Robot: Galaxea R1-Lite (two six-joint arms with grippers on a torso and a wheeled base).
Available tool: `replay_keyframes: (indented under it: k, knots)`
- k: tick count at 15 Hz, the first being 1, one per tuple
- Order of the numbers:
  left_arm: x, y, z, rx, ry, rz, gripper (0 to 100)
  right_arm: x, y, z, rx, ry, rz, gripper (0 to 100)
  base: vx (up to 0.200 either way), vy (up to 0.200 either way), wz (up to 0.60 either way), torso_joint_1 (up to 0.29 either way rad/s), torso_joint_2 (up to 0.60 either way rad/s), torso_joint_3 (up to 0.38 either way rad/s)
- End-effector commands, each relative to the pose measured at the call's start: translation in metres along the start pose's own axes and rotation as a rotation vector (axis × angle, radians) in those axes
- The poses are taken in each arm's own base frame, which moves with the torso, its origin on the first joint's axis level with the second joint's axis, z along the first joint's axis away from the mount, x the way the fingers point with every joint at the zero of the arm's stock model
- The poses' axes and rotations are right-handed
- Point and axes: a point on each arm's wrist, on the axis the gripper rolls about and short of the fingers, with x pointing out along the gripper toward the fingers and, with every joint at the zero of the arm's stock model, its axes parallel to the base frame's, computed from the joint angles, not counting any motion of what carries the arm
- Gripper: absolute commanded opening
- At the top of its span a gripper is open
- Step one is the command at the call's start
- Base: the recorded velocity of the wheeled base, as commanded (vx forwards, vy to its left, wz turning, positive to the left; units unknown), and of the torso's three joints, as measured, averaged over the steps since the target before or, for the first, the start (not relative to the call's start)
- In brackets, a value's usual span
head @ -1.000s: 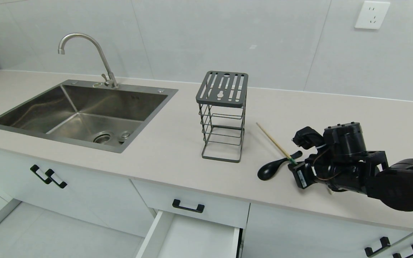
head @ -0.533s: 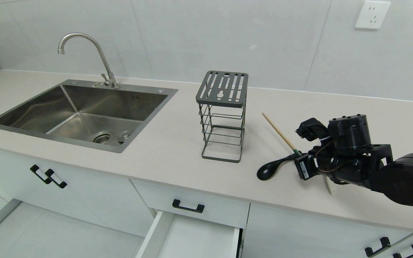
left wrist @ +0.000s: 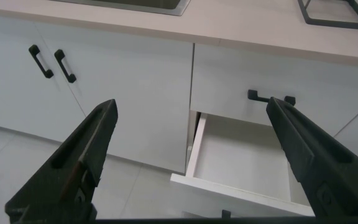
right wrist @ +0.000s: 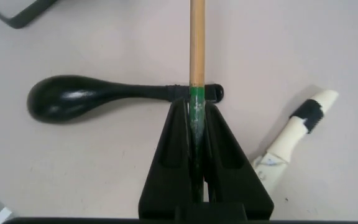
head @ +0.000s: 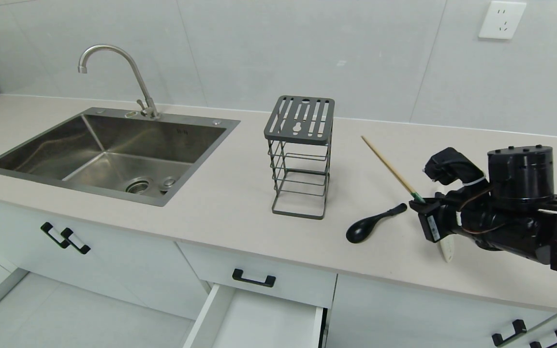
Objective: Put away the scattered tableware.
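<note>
Chopstick (head: 388,166) clenched by green end in right gripper (head: 417,199), clear of worktop (head: 240,193), likely for the rack (head: 300,118) | left gripper (left wrist: 191,118) fingers (left wrist: 86,149) spread above drawer (left wrist: 241,155).

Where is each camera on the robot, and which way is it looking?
Head view: on the head, looking forward and down at the sink, rack and counter; right arm shows.
Left wrist view: on the left wrist, facing the open drawer; open left jaws frame it.
Right wrist view: on the right wrist, looking down at the black spoon; right jaws shut on the chopstick.
Shared: head and right wrist both show black spoon and chopstick.
</note>
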Motion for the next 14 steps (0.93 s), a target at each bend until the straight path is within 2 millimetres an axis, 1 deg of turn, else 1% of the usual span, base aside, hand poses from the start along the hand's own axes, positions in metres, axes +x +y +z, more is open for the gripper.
replay_keyframes:
  k: [1,4,5,6,8,10,12,14]
  knots:
    - [0.000,0.000,0.000,0.000,0.001,0.001,100,-0.026,0.001,0.014,-0.010,-0.085,0.010,0,0.000,0.000,0.00,0.000,0.00,0.000]
    - [0.000,0.000,0.000,0.000,0.001,0.001,100,-0.050,0.006,0.028,-0.022,-0.179,0.067,0,0.000,0.000,0.00,0.000,0.00,0.000]
    - [0.000,0.000,0.000,0.000,0.001,0.001,100,-0.055,0.007,0.030,-0.025,-0.197,0.086,0,0.000,0.000,0.00,0.000,0.00,0.000]
    - [0.000,0.000,0.000,0.000,0.001,0.001,100,-0.065,0.010,0.030,-0.028,-0.217,0.105,0,0.000,0.000,0.00,0.000,0.00,0.000]
    - [0.000,0.000,0.000,0.000,0.001,0.001,100,-0.074,0.012,0.028,-0.032,-0.229,0.125,0,0.000,0.000,0.00,0.000,0.00,0.000]
    - [0.000,0.000,0.000,0.000,0.001,0.001,100,-0.078,0.015,0.028,-0.039,-0.247,0.175,0,0.000,0.000,0.00,0.000,0.00,0.000]
    - [0.000,0.000,0.000,0.000,0.001,0.001,100,-0.080,0.029,0.022,-0.131,-0.271,0.331,0,0.000,0.000,0.00,0.000,0.00,0.000]
    - [0.000,0.000,0.000,0.000,0.001,0.001,100,-0.080,0.044,0.010,-0.190,-0.258,0.453,0,0.000,0.000,0.00,0.000,0.00,0.000]
